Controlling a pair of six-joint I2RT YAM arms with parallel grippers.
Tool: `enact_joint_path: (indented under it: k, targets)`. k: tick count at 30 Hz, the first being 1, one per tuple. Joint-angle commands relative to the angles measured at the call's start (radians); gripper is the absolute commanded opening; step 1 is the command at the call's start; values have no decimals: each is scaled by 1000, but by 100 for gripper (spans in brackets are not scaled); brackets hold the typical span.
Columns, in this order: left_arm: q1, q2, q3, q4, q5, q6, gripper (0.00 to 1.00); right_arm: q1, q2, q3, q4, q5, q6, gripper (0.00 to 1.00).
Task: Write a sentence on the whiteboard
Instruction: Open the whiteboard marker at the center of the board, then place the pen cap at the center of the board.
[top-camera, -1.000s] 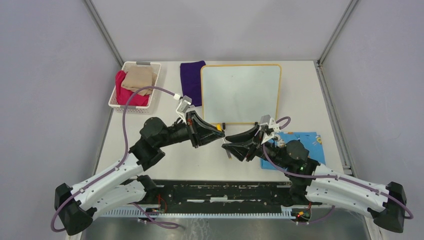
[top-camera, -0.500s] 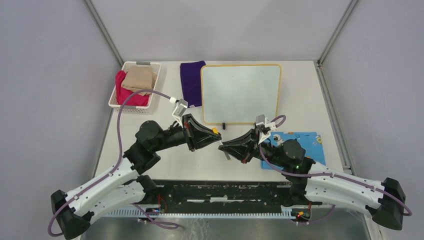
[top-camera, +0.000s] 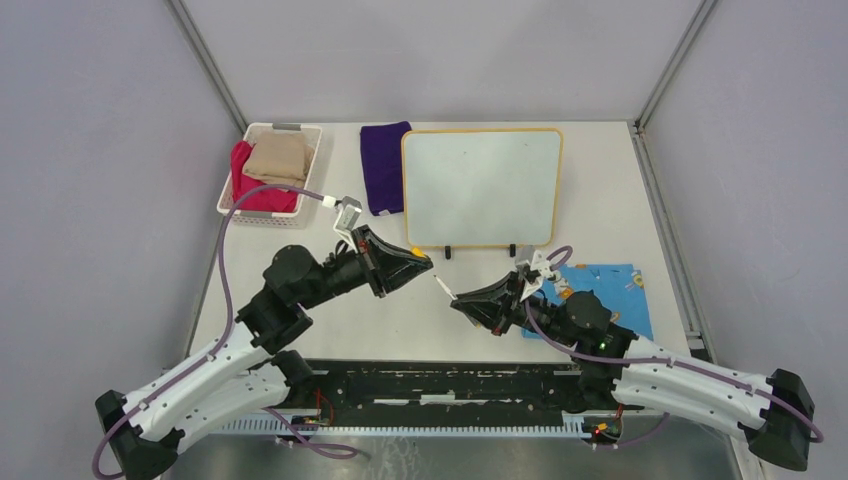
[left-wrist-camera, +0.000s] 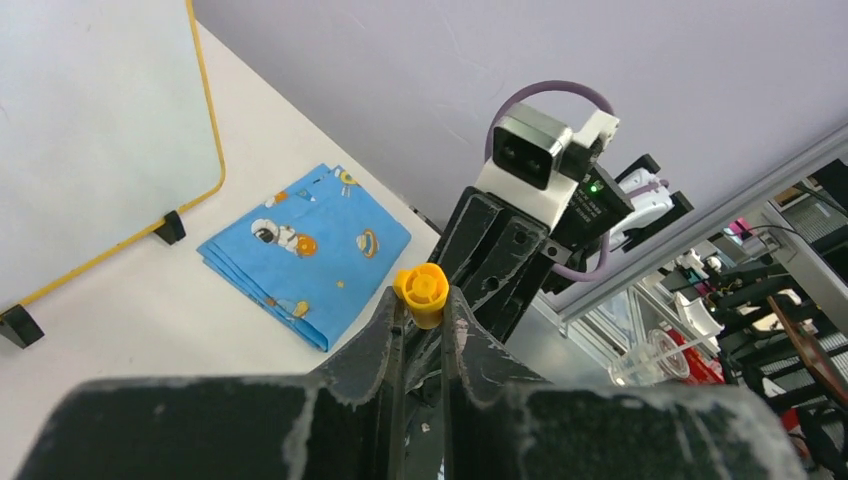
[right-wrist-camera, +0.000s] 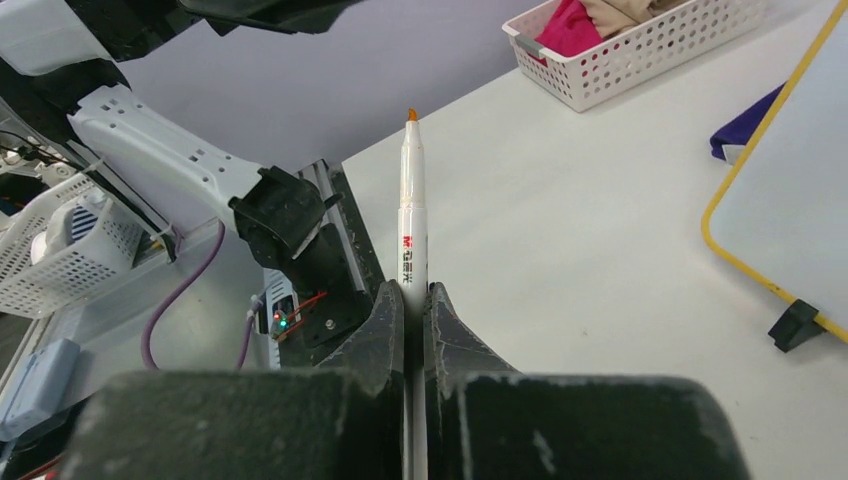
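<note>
In the lower middle of the top view, the right gripper (top-camera: 460, 299) pinches a white marker (right-wrist-camera: 412, 235) by its barrel, its orange tip bared and pointing toward the left arm. Just beside it, the left gripper (top-camera: 424, 263) is clamped on the yellow cap (left-wrist-camera: 421, 292). Farther back, in the upper middle, the whiteboard (top-camera: 480, 185) sits blank, with no sentence on it. The next move, as I judge it, is to open the left gripper and let go of the cap.

I see plain lavender-grey walls (top-camera: 90, 150) on 3 sides, alu corner posts (top-camera: 210, 65) at back L + R. White matte table (top-camera: 600, 190), even light, soft shadows. Left wrist cam: cluttered lab racks (left-wrist-camera: 770, 290) past the enclosure, blurry.
</note>
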Motion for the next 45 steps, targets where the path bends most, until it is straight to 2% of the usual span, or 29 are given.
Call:
enact_joint_path:
  k: [1,4,9,11,13,17,22,26,31,38,45]
  targets:
    - [2,-12,24,72,-37,-1,2,-4,-31,4,12,53,-22,0]
    - [2,-14,52,-50,-153,28,2,-3,-62,29,-93,182,-50,0]
    - [2,52,129,-433,-615,26,2,-3,-101,99,-411,556,-69,0]
    - [3,116,152,-571,-722,4,2,-3,-96,125,-513,652,-67,0]
    - [9,207,172,-652,-761,-18,2,-3,-92,135,-567,693,-62,0]
    - [64,420,202,-741,-719,-44,2,-5,-97,107,-562,696,-59,0]
    - [221,587,169,-654,-537,-41,2,-4,-89,68,-509,667,-64,0]
    - [298,731,228,-633,-491,-14,2,-4,-88,55,-490,651,-87,0]
    - [336,889,279,-608,-481,-1,2,-3,-97,66,-509,656,-134,0]
    - [361,954,285,-572,-454,6,12,-5,-104,66,-508,638,-157,0]
    - [364,968,255,-560,-455,10,17,-4,-93,74,-500,652,-173,0]
